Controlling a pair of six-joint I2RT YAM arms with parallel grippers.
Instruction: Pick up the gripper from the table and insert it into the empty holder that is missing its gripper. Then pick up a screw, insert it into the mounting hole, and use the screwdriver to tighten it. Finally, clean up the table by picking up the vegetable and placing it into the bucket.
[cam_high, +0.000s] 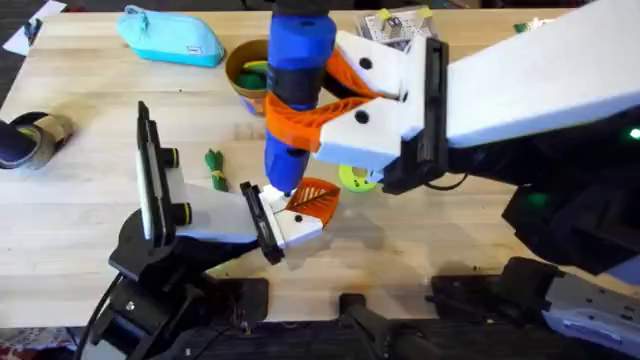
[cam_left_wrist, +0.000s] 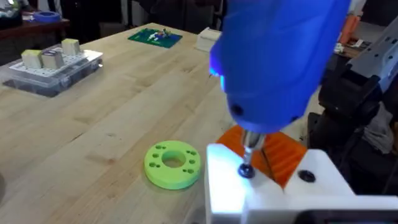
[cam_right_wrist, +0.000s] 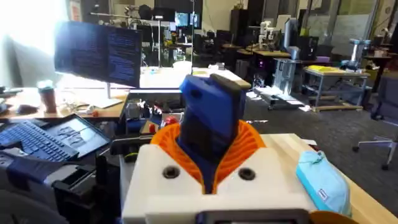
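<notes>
The screwdriver (cam_high: 296, 80) stands upright at centre frame overhead, blue body clasped in the right gripper's orange fingers, which sit on white mounts. Its tip comes down on the holder (cam_high: 285, 222), which is the white finger mount of the left gripper (cam_high: 262, 212) itself, at lower centre, with the orange gripper (cam_high: 314, 197) seated in the holder and jutting to the right. The left wrist view gives what the overhead cannot: the metal bit (cam_left_wrist: 250, 146) drops from the blue nose (cam_left_wrist: 273, 62) straight onto a dark screw (cam_left_wrist: 247, 170) in the white holder (cam_left_wrist: 261, 180), a second dark hole (cam_left_wrist: 305, 176) just beside it, the orange gripper (cam_left_wrist: 283, 152) behind. A lime disc (cam_left_wrist: 173, 163) lies near the holder on the table (cam_left_wrist: 93, 124), and a clear parts box (cam_left_wrist: 53, 68) sits upper left. The right wrist view looks along the screwdriver (cam_right_wrist: 211, 118), orange fingers (cam_right_wrist: 249, 146) flaring from their white mounts (cam_right_wrist: 161, 174). Overhead again: the right arm reaches in from the right edge, forearm level, gripper pointing left; the left arm rises from lower left and bends toward centre. The vegetable (cam_high: 215, 168) lies left of the holder, well apart from the bucket (cam_high: 246, 72) at upper centre; a blue pouch (cam_high: 172, 37) lies upper left. No writing is legible.
</notes>
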